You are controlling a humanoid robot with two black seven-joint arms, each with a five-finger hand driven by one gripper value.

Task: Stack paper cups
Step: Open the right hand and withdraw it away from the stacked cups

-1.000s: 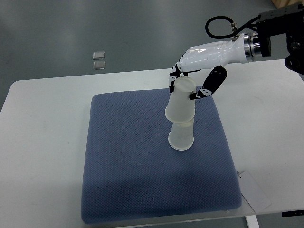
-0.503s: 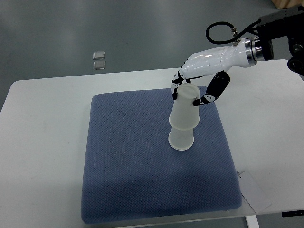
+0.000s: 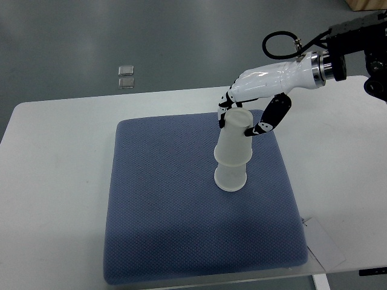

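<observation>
Translucent stacked cups — top end within right hand fingers.

A single camera looks steeply down from the robot's own side, taking in most of the white counter and the blue mat on it. Grey floor fills the far top of the picture. The right arm enters from the upper right edge.

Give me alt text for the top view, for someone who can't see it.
The robot's right hand grips the top of an upside-down paper cup set over a second cup on a blue mat. The mat lies on a white table; no left arm shows.
</observation>
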